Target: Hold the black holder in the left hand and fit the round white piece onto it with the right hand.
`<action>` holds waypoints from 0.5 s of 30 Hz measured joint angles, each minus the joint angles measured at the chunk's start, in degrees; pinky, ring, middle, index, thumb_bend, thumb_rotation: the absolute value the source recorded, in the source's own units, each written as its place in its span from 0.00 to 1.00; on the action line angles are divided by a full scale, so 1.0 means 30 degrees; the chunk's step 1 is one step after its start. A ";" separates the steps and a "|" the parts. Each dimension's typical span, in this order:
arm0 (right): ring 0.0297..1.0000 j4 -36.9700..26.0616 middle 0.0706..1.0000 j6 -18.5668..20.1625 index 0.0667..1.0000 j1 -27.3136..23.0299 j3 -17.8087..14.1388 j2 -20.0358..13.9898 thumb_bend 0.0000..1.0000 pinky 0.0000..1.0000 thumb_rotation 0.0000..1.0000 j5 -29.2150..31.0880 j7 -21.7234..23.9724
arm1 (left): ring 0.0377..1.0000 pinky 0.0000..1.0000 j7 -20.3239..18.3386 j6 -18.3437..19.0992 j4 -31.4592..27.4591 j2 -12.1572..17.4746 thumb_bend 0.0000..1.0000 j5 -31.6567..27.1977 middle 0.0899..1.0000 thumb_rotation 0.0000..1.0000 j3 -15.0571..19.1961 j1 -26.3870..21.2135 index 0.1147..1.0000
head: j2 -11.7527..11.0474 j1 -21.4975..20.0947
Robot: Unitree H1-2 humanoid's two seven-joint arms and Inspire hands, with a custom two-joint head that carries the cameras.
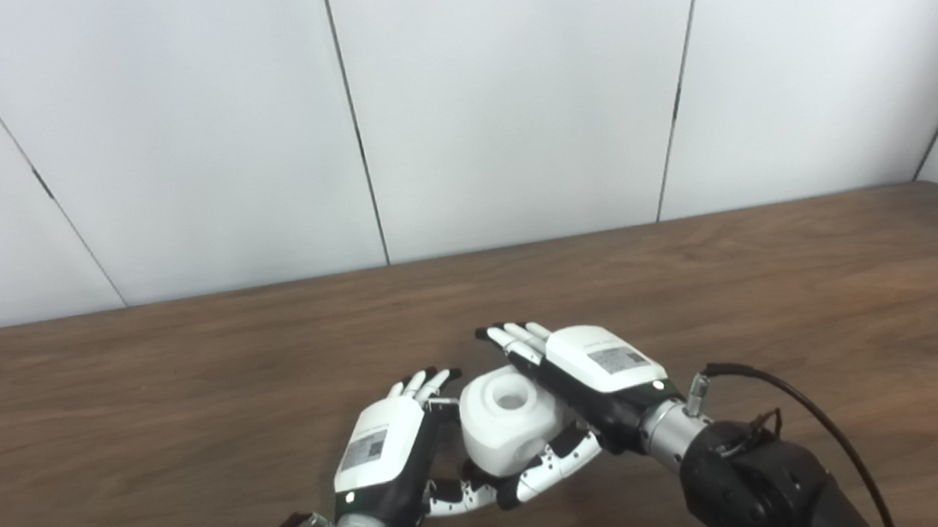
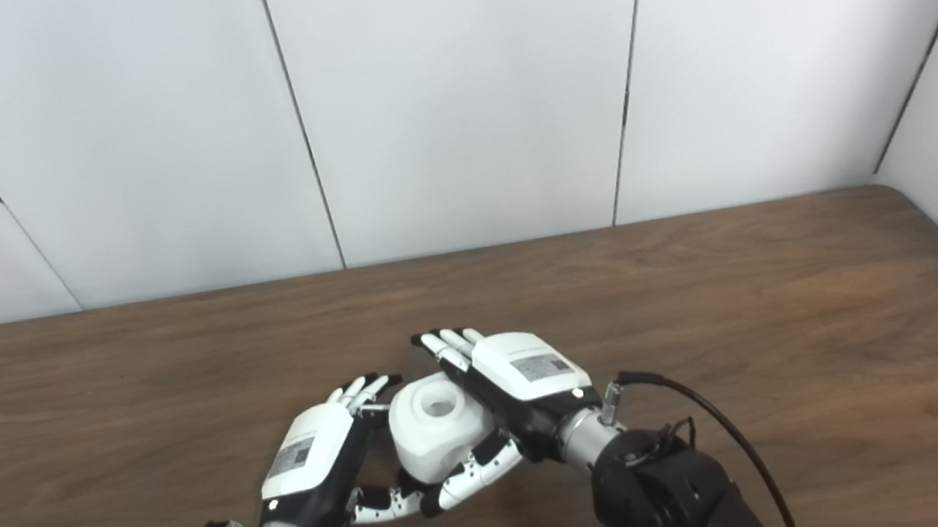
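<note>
Round white piece (image 1: 507, 419) sits cupped between left hand (image 1: 383, 448) and right hand (image 1: 596, 372), fingers extended.

Left robot hand (image 1: 384, 452) and right robot hand (image 1: 595, 367), lower centre of frame: white back shells with grey printed labels, black palms, white fingers tipped black. Silver metal wrists, small green light, black forearms, black cables looping off each wrist.
</note>
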 measured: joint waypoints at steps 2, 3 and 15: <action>1.00 -0.0065 1.00 0.0000 1.00 -0.0008 -0.0068 0.0002 1.00 0.78 0.55 -0.0070 0.0050 | 0.98 1.00 0.0000 0.0000 0.0000 -0.0001 0.52 0.0001 0.93 0.05 -0.0001 0.0000 0.41 | -0.0029 0.0000; 1.00 -0.0159 1.00 0.0000 1.00 -0.0008 -0.0114 0.0003 1.00 0.78 0.55 -0.0076 0.0078 | 0.98 1.00 0.0000 0.0000 0.0000 0.0000 0.52 0.0001 0.93 0.05 0.0000 0.0000 0.41 | -0.0029 0.0000; 1.00 -0.0671 1.00 -0.0015 1.00 -0.0343 -0.0578 0.0015 1.00 0.80 0.54 0.0003 0.0374 | 0.98 1.00 0.0036 -0.0004 0.0041 -0.0023 0.52 -0.0036 0.93 0.05 -0.0003 -0.0009 0.41 | -0.0088 0.0029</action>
